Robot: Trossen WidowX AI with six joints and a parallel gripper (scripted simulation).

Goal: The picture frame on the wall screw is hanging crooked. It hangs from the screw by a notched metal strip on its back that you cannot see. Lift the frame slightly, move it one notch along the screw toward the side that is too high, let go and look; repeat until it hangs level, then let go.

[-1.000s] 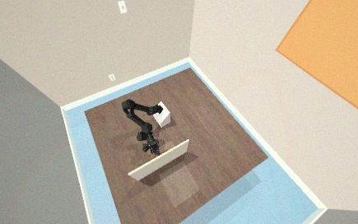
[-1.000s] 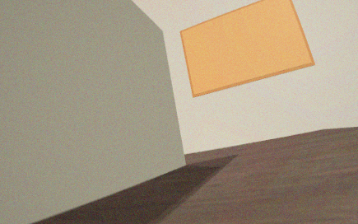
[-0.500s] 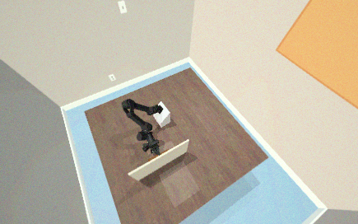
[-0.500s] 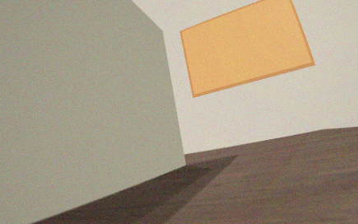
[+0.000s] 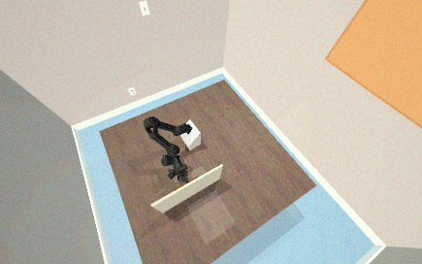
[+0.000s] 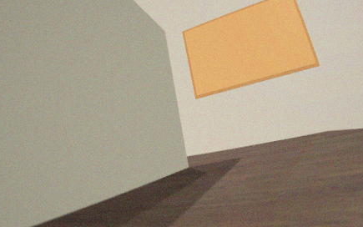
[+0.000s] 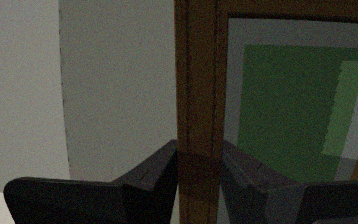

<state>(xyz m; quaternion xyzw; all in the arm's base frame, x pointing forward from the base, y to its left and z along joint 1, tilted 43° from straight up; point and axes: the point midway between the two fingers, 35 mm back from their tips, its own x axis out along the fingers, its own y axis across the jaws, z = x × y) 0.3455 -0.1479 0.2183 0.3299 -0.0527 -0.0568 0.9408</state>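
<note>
The brown picture frame (image 7: pixel 200 75) fills the middle and right of the wrist view, with a grey mat and a green picture (image 7: pixel 285 100) inside it. Its left side bar runs nearly straight up and down in that view. My gripper (image 7: pixel 198 147) (image 5: pixel 185 181) is shut on this side bar, one finger on each side of it. In the top view only a thin orange-brown sliver of the frame shows behind the wall panel's top edge. The screw and the notched strip are hidden, and the exterior view shows neither frame nor gripper.
The upright wall panel (image 5: pixel 190 190) stands right in front of the gripper; its grey face (image 7: pixel 120 90) shows left of the frame. A white block (image 5: pixel 191 138) is beside the arm. A large orange panel (image 5: pixel 399 63) (image 6: pixel 251 50) is on the room wall.
</note>
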